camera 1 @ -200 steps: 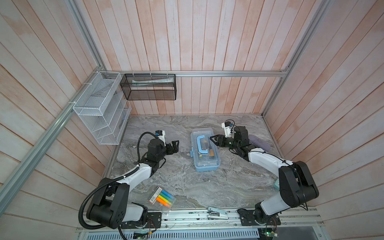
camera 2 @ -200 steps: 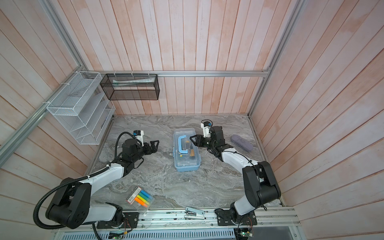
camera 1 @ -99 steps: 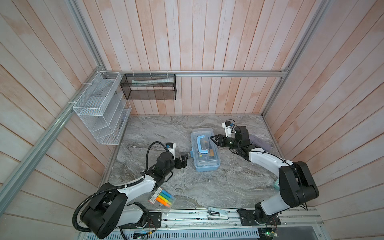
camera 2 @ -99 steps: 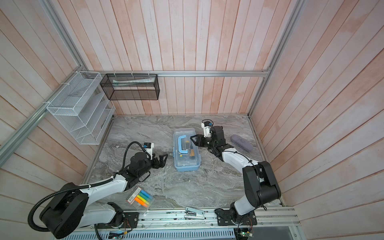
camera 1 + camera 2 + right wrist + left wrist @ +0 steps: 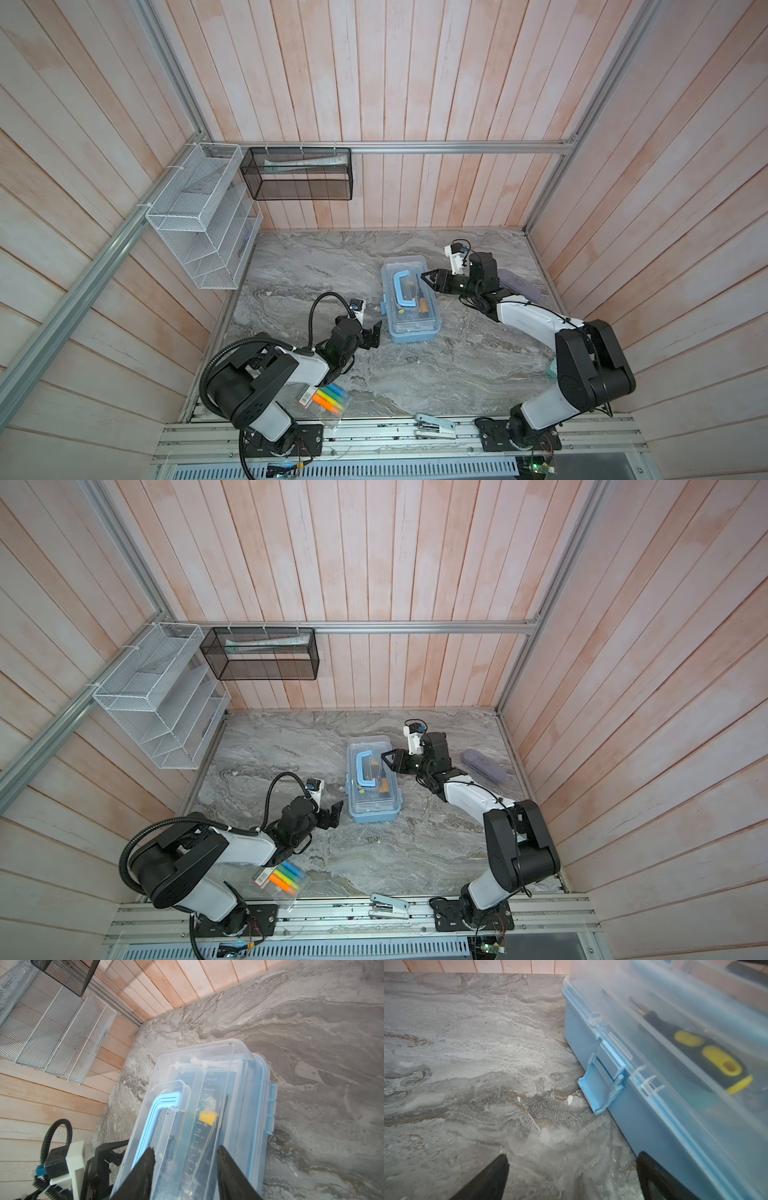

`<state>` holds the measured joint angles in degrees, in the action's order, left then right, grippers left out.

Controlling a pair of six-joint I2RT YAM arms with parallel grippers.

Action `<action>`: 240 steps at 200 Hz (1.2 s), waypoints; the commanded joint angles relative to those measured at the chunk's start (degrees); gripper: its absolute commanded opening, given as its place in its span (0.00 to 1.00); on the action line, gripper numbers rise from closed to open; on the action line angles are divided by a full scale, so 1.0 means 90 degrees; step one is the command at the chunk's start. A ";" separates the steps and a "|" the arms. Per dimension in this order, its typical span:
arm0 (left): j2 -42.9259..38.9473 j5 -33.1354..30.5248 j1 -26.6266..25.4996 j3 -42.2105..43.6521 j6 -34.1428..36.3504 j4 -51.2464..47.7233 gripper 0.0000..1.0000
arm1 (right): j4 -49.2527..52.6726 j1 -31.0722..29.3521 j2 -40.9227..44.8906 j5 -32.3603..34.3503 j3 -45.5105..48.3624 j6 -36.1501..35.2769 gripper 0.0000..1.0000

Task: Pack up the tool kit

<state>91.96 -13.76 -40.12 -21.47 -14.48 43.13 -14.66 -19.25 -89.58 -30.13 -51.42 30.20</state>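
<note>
There is one small rectangular light-blue plastic box with a transparent lid (image 5: 412, 330), carrying one light-blue arched handle (image 5: 401, 286) and one blue latch (image 5: 600, 1084). At least two handled tools (image 5: 708, 1057) show through the lid, though their full number is unclear. Around it are one clear packet of coloured highlighters (image 5: 326, 399), its pens too small to count surely, one lilac oval case (image 5: 484, 764), one pale stapler (image 5: 434, 427), one white wire-mesh rack (image 5: 199, 232) and one black mesh basket (image 5: 297, 178). There are two robot arms, each ending in one black gripper, the left gripper (image 5: 372, 335) and the right gripper (image 5: 427, 281).
</note>
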 commanded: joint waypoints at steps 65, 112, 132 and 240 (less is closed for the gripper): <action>0.1226 -0.0474 -0.0187 -0.0425 0.0407 0.1332 0.97 | -0.0198 0.0166 -0.0153 -0.0226 -0.0006 0.0160 0.47; 0.1682 -0.0586 -0.0201 -0.0701 0.0526 0.1466 0.97 | -0.0274 0.0200 -0.0164 -0.0283 0.0037 0.0219 0.46; 0.1901 -0.0678 -0.0209 -0.0776 0.0545 0.1587 0.97 | -0.0315 0.0197 -0.0164 -0.0302 0.0039 0.0237 0.46; 0.2442 -0.1213 -0.0193 -0.1170 0.0548 0.1854 0.96 | -0.0344 0.0197 -0.0149 -0.0365 0.0054 0.0297 0.45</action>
<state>113.58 -22.17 -41.69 -30.65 -9.63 58.70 -16.73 -17.74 -90.21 -32.25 -51.37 32.38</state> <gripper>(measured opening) 0.958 0.447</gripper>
